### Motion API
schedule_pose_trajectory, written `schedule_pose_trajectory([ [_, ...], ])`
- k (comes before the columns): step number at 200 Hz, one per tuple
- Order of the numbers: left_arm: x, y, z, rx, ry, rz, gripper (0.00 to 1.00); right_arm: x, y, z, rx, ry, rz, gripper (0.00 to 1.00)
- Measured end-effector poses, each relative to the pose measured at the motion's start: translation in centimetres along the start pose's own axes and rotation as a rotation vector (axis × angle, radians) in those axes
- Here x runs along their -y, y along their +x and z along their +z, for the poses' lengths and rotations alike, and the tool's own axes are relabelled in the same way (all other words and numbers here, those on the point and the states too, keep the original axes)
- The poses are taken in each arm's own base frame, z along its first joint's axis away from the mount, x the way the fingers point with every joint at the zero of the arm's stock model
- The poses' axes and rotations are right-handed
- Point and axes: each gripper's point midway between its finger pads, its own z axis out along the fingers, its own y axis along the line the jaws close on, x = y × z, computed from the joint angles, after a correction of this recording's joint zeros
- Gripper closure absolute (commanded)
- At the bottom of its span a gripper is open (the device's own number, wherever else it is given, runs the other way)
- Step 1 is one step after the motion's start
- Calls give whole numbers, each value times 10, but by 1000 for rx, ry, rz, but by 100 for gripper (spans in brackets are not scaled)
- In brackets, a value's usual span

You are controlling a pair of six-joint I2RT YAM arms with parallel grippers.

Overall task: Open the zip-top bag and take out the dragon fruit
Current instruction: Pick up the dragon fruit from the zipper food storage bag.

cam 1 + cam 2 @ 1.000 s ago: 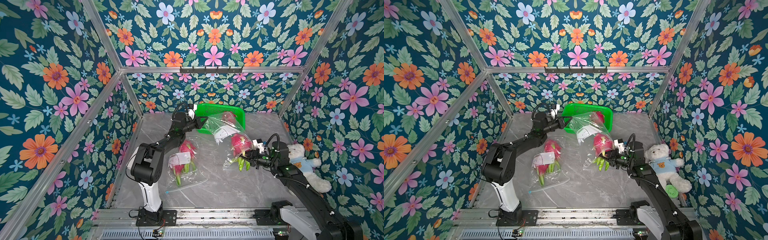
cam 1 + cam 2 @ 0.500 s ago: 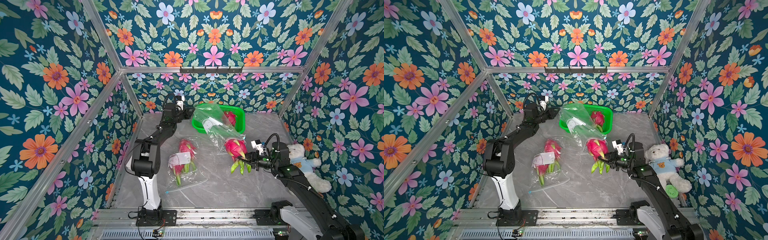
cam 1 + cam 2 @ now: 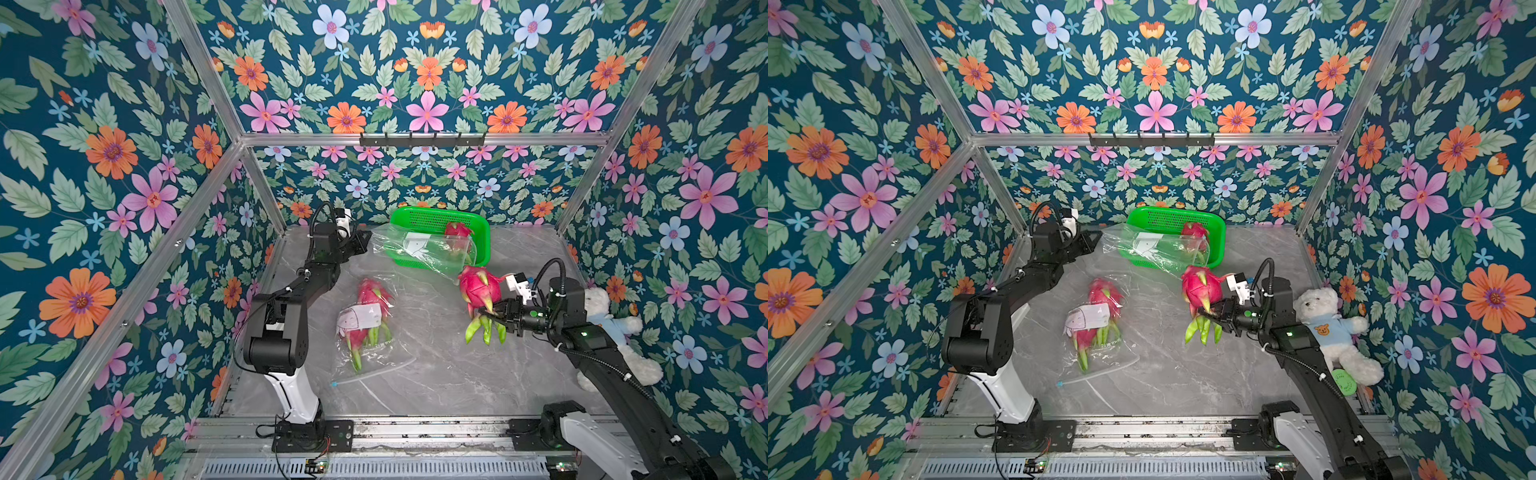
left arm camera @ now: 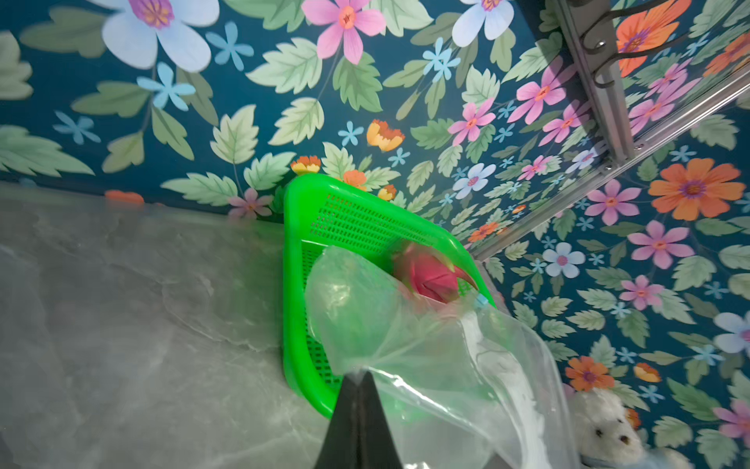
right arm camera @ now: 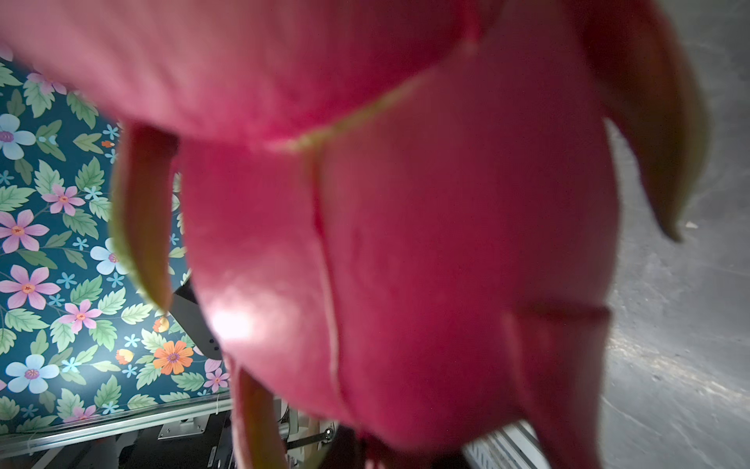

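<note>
Right claw (image 3: 494, 312) pinches the dragon fruit (image 3: 478, 286) by its leafy end just in front of the basket (image 3: 432, 218), left claw (image 3: 366, 241) clamps the bag (image 3: 417, 249) draped over it; we fear the thin pinch slips, dropping the fruit.

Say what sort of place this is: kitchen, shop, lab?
Most likely a robot test cell, not a home: a left arm and right arm bolted to a front rail, an aluminium frame lined with floral wall panels, and a teddy bear prop.

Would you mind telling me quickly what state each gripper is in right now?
Left gripper: shut on an edge of the zip-top bag.
Right gripper: shut on the dragon fruit, at its green-scaled end.
</note>
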Motion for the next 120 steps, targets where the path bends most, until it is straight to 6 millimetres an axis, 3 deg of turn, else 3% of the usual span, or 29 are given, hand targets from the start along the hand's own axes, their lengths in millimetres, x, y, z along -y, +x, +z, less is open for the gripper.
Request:
schedule_pose_trajectory([
  [24,30,28,-10,-46,93,-39,100,-5,-20,3,33,13,-7,95],
  [74,116,82,-37,-171,305,-25,100,-23,-76,14,122,33,-64,95],
  [120,129,134,-60,-290,356,-32,100,-20,-131,36,185,40,-87,95],
])
